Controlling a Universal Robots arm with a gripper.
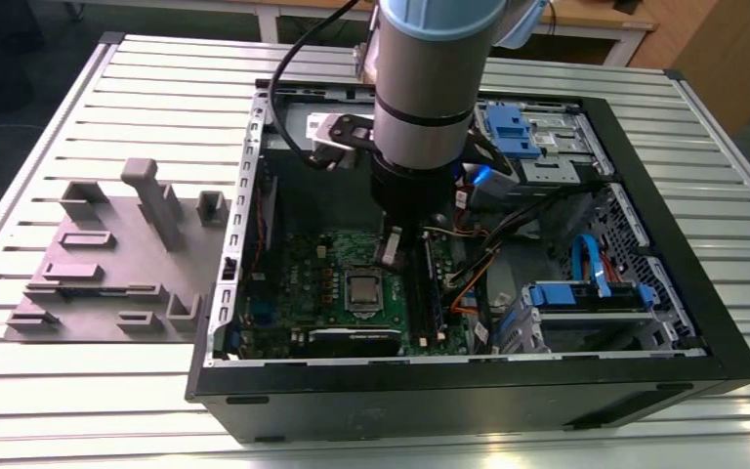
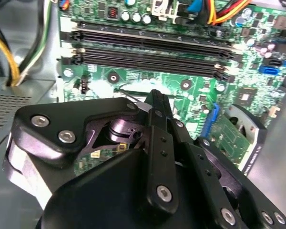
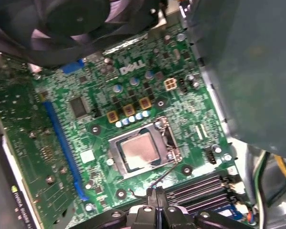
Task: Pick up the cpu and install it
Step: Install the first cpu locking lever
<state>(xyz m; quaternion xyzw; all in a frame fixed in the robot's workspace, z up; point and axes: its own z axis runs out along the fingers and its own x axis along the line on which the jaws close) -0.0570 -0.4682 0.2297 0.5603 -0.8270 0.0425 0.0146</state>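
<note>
The cpu (image 1: 364, 291) (image 3: 140, 151), a small silvery square chip, lies flat in the socket frame of the green motherboard (image 1: 323, 256) (image 3: 100, 138) inside the open computer case. My gripper (image 1: 395, 240) (image 3: 155, 192) (image 2: 155, 95) hangs just above the board, between the socket and the black memory slots (image 2: 148, 50). Its fingers are shut together with nothing between them. The cpu is apart from the fingertips, a short way off beside them.
The black case walls (image 1: 479, 376) ring the board. Orange, yellow and blue cables (image 1: 479, 264) and blue drive brackets (image 1: 584, 298) crowd the exterior view's right. A grey fixture block (image 1: 114, 254) stands on the slatted table at the exterior view's left. A graphics card (image 1: 355, 340) sits along the board's near edge.
</note>
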